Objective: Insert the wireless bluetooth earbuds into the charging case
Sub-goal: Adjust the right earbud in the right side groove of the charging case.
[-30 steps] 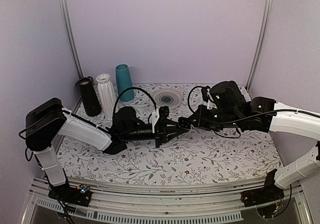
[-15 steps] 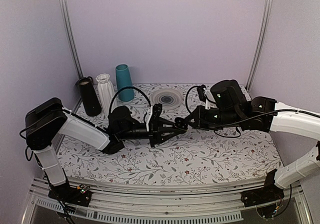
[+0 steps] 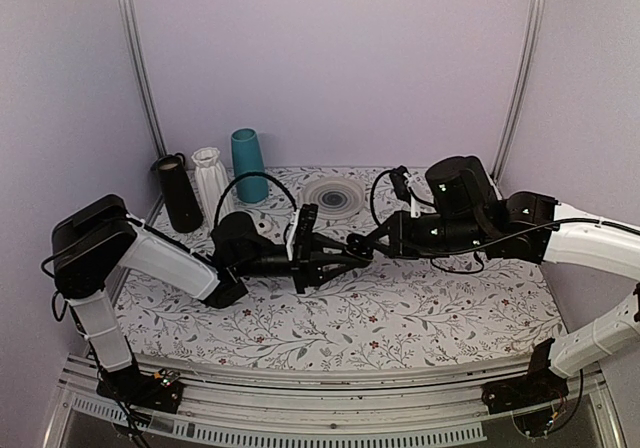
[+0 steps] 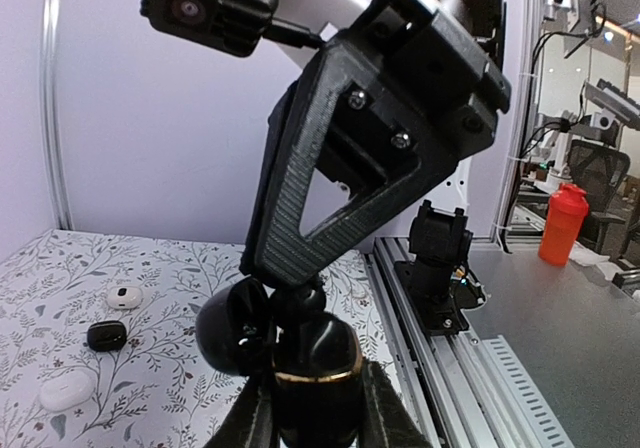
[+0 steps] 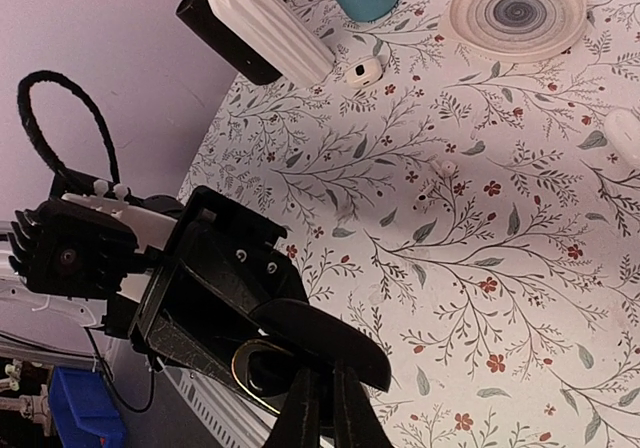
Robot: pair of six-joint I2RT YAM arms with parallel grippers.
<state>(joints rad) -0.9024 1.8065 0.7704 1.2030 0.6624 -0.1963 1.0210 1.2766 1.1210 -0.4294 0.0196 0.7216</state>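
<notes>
The charging case [image 4: 318, 363] is black with a gold rim, and my left gripper [image 4: 318, 413] is shut on it, holding it above the floral cloth. Its lid [image 4: 235, 323] hangs open to one side. My right gripper [image 4: 298, 293] is shut, and its tips press into the case's open mouth. In the right wrist view the gold rim [image 5: 240, 363] and lid [image 5: 335, 333] sit just ahead of my right gripper [image 5: 325, 393]. From above, the left gripper [image 3: 340, 258] and right gripper [image 3: 364, 244] meet over mid-table. The earbuds are hidden.
A black cylinder [image 3: 178, 193], a white ribbed vase [image 3: 210, 183], a teal vase [image 3: 246, 165] and a round plate [image 3: 333, 196] stand at the back. Small cases lie on the cloth: a black one [image 4: 106, 335] and two white ones [image 4: 125, 295] [image 4: 68, 393].
Both grippers have drifted a little to the left together, the right tips staying at the case held by the left gripper. Neither grip has changed.
</notes>
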